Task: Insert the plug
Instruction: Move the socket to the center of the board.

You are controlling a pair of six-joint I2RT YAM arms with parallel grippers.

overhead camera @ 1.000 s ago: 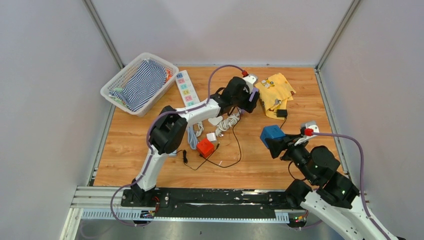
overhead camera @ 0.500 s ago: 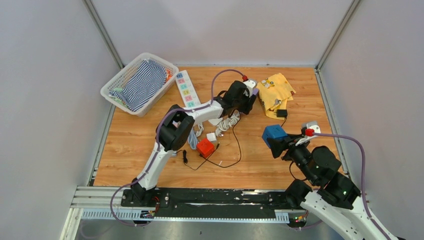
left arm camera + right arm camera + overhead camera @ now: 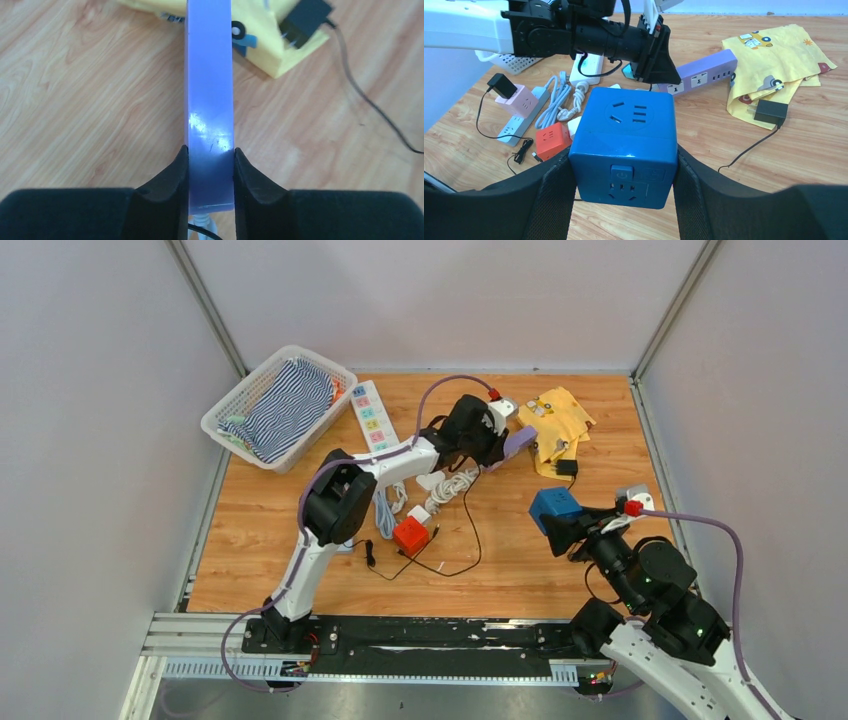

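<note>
A purple power strip (image 3: 209, 90) runs lengthwise between my left gripper's (image 3: 210, 155) black fingers, which are shut on its near end; it shows in the top view (image 3: 517, 443) beside the yellow cloth. A black adapter plug (image 3: 305, 22) with a thin black cord lies on the cloth's edge (image 3: 566, 467), apart from both grippers. My right gripper (image 3: 623, 160) is shut on a blue cube socket (image 3: 624, 145), held above the table at the right (image 3: 553, 505). The strip's sockets face the right wrist view (image 3: 704, 75).
A yellow printed cloth (image 3: 560, 415) lies at the back right. A white basket (image 3: 230, 405) holding striped cloth stands back left, a white power strip (image 3: 370, 418) next to it. A red cube socket (image 3: 409, 535), a pink one (image 3: 516, 102) and coiled white cable (image 3: 455, 483) crowd the middle.
My left gripper has closed onto the purple strip, whose far end now sticks out toward the yellow cloth. The right arm has drifted slightly right with the blue cube.
</note>
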